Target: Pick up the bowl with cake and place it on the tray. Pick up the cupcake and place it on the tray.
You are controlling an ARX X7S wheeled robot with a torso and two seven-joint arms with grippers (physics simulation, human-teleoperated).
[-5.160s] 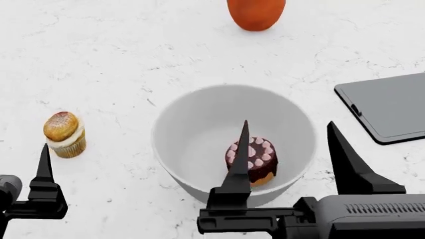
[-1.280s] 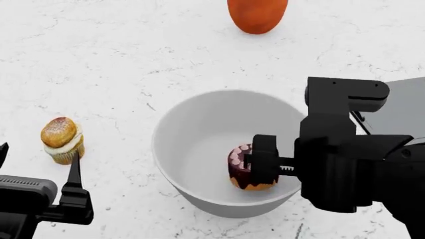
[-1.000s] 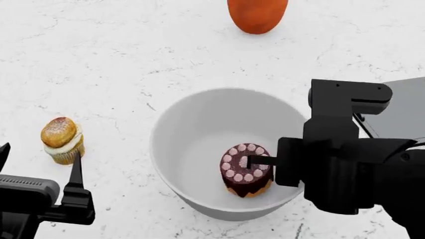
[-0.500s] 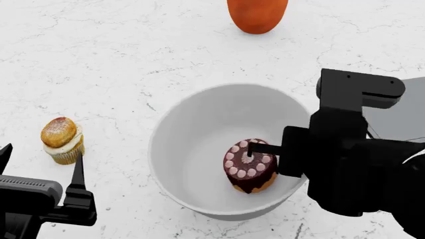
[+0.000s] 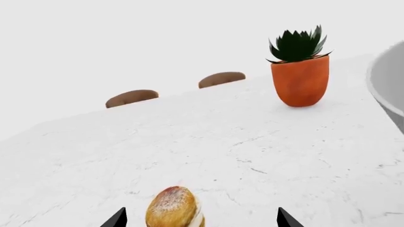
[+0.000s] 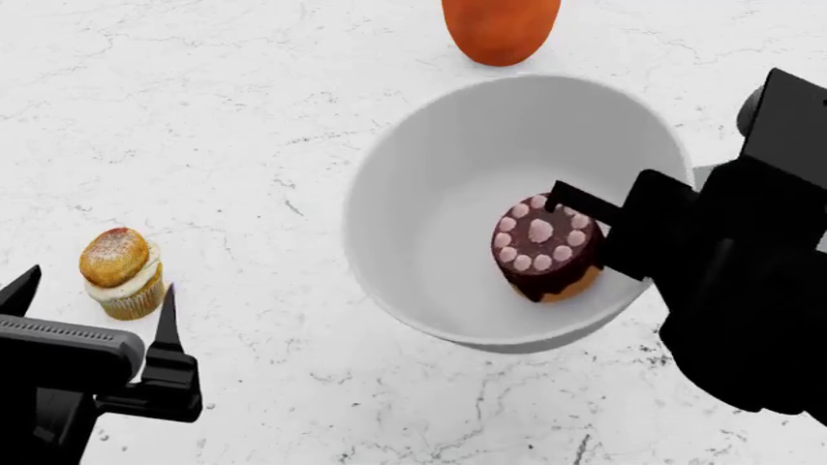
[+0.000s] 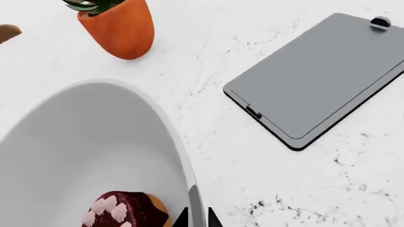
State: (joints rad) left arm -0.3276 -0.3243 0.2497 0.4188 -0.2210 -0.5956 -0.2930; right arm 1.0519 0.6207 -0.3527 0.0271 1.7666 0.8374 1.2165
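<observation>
Bowl with cake hangs clamped by its rim in the right tool, tray unreached; cupcake waits before the spread left tool.

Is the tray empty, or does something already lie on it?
Empty as far as seen. In the right wrist view the tray shows a bare grey surface, though one corner is cut off by the picture's edge.

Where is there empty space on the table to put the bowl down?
The tray is bare on top, and the white table between the plant pot and the tray is open. There is also bare table between the cupcake and the bowl. It is crowded where the right tool holds the bowl's rim by the cake.
</observation>
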